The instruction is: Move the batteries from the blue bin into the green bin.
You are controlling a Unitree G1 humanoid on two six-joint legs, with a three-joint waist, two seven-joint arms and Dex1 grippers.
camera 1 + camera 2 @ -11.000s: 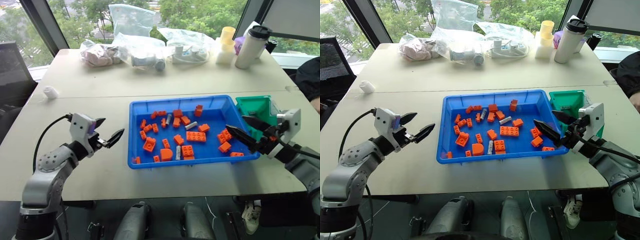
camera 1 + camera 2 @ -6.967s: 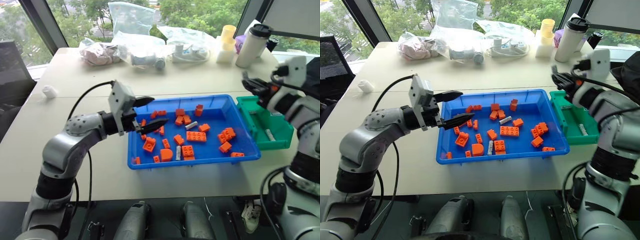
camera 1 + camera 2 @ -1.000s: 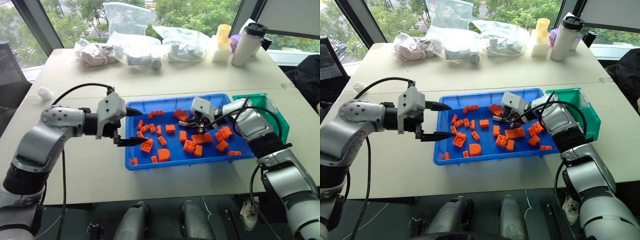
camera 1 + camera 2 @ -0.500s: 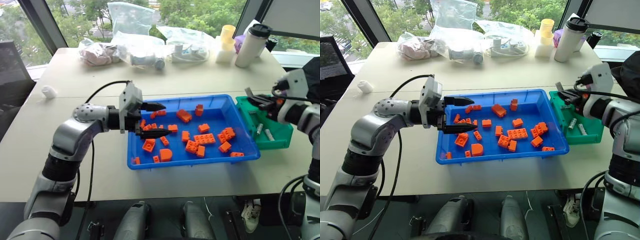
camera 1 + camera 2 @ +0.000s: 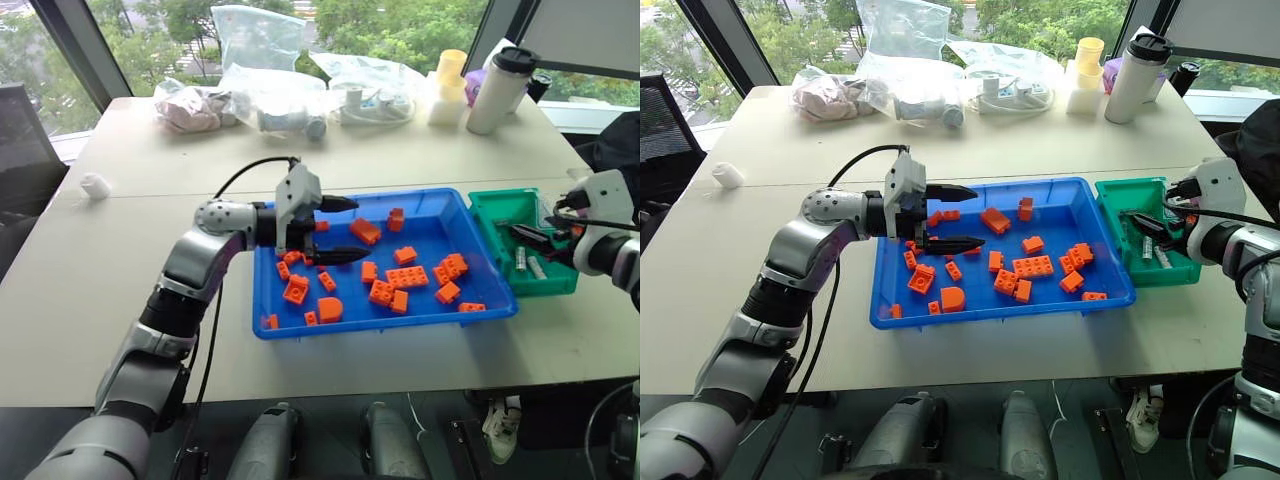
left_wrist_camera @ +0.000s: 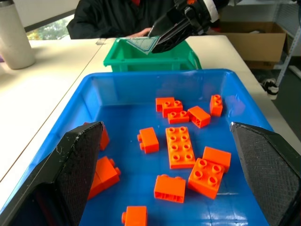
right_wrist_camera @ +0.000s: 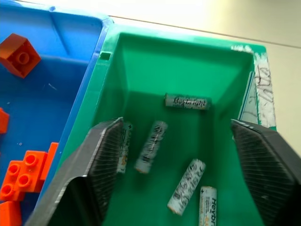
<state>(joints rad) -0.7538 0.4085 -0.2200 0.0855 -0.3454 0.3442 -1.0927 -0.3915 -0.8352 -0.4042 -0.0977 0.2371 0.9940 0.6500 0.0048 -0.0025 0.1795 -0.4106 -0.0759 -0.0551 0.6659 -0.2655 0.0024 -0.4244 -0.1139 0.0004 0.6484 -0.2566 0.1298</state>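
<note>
The blue bin (image 5: 380,326) sits mid-table and holds several orange bricks (image 5: 399,279); I see none of the batteries in it. To its right, the green bin (image 5: 497,205) holds several silver batteries (image 7: 151,146). My right gripper (image 5: 530,238) hovers over the green bin, open, its fingers (image 7: 101,160) spread wide above the batteries with nothing between them. My left gripper (image 5: 360,230) is open over the left half of the blue bin, pointing right, empty. The left wrist view looks across the bricks to the green bin (image 6: 150,59) and the right gripper (image 6: 181,28).
Plastic bags (image 5: 270,95), yellow cups (image 5: 448,88) and a white tumbler (image 5: 495,90) line the table's far side. A small white object (image 5: 95,185) lies at far left. A person in dark clothing (image 6: 117,19) sits beyond the green bin.
My right gripper left the blue bin, swung right over the green bin and opened; more batteries lie there. My left gripper moved right, further over the blue bin.
</note>
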